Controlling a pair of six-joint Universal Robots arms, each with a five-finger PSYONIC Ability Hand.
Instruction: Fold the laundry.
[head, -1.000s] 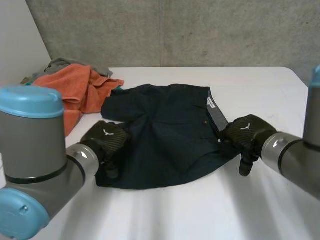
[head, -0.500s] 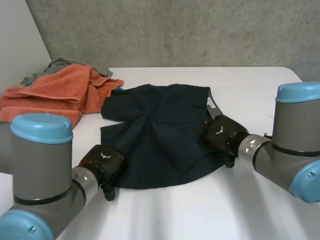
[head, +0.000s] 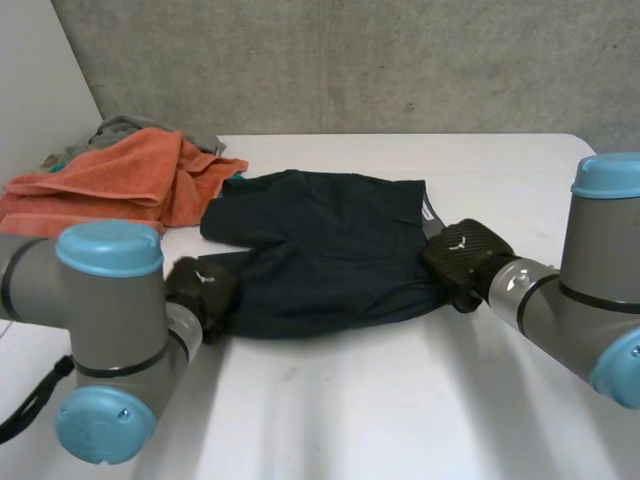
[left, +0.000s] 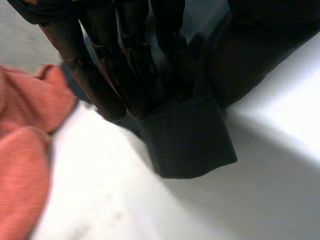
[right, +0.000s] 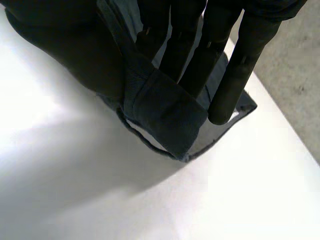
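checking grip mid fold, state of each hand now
Left hand: closed, pinching the dark shorts at a leg hem.
Right hand: closed, pinching the shorts at the waistband.

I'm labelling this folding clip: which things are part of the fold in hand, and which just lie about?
In the job: dark garment; left hand and right hand, each gripping a near corner.
Lying about: orange towel and grey cloth, heaped at the white table's far left corner.

Dark navy cloth shorts (head: 320, 250) lie mid-frame on the white table (head: 400, 400).
A crumpled orange towel heap (head: 120, 185) lies at upper left, just beside them, with a grey cloth (head: 120, 128) behind it.
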